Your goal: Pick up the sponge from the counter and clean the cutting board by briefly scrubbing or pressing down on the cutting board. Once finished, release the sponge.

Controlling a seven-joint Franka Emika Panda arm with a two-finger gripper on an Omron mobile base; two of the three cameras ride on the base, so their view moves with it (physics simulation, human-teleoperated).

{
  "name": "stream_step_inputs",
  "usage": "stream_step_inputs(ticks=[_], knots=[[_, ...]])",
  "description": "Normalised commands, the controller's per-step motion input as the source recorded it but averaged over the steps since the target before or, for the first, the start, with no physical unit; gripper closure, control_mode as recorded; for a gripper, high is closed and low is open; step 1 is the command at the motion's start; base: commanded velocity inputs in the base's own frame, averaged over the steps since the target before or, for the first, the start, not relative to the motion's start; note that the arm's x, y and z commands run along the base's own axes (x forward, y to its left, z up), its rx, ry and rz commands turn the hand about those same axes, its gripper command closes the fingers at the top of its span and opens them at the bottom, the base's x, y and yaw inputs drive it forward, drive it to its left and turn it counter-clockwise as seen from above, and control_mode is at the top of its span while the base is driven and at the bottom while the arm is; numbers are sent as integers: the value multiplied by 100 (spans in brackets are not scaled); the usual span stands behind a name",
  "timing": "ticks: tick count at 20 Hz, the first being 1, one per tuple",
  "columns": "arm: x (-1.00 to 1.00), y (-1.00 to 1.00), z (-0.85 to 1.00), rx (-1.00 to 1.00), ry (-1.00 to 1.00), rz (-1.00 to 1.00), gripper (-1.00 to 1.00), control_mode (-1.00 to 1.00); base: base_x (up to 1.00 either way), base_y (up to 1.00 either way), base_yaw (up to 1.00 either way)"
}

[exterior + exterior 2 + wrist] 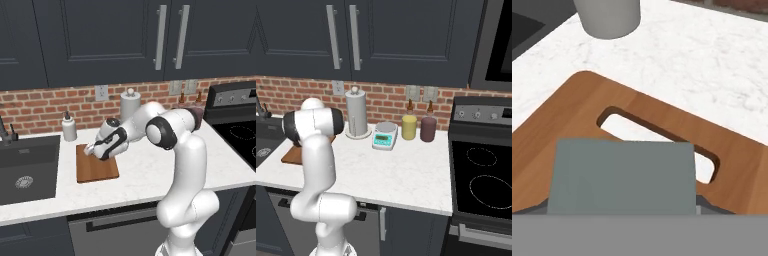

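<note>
The sponge (622,175) fills the bottom of the hand view as a grey-green block, held just above the cutting board (572,115) near its slot handle. It covers the fingertips. My gripper (91,149) hangs low over the far end of the brown cutting board (97,172), which lies on the white counter (150,170) to the right of the sink. The jaws appear shut on the sponge. In the right base view my own arm hides most of the board (290,156).
A soap dispenser (69,127) stands just behind the board, and the dark sink (25,170) lies to its left. A paper towel roll (356,114), a scale (384,136) and two bottles (409,126) line the brick wall. The stove (481,175) is at the right.
</note>
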Motion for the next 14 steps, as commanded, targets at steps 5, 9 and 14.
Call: stream_step_inputs(ticks=[5,9,14], knots=[[13,46,-8,0,-2,7,100,-100,0,0,0],[0,53,-44,0,0,5,100,-100,0,0,0],[-15,34,-47,0,0,3,100,-100,0,0,0]])
